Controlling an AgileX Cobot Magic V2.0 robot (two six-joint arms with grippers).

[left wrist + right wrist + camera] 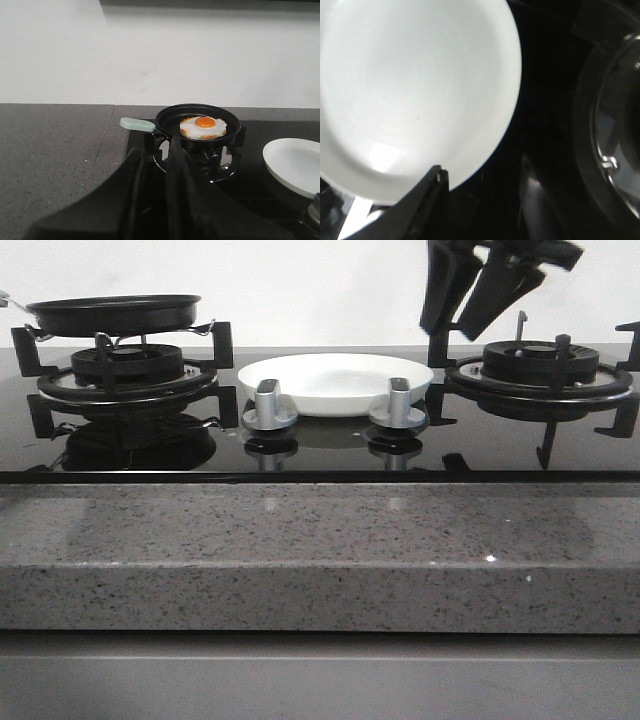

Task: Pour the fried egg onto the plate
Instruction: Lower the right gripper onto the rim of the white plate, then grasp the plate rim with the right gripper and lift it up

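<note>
The fried egg (203, 127), white with an orange yolk, lies in a black frying pan (197, 120) that sits on the left burner. The pan's pale green handle (137, 124) points towards the counter. My left gripper (156, 147) hovers short of the pan, nearly shut, with nothing between its dark fingers. It is out of the front view. The white plate (335, 380) rests empty on the glass hob between the burners. My right gripper (450, 332) hangs open above the plate's right rim. In the right wrist view the plate (415, 95) fills the frame beyond one finger (437, 177).
Two silver knobs (268, 405) (398, 403) stand in front of the plate. The right burner grate (540, 370) is bare. A grey speckled stone counter (300, 540) edges the hob at the front and lies to the left of the pan (50, 150). A white wall is behind.
</note>
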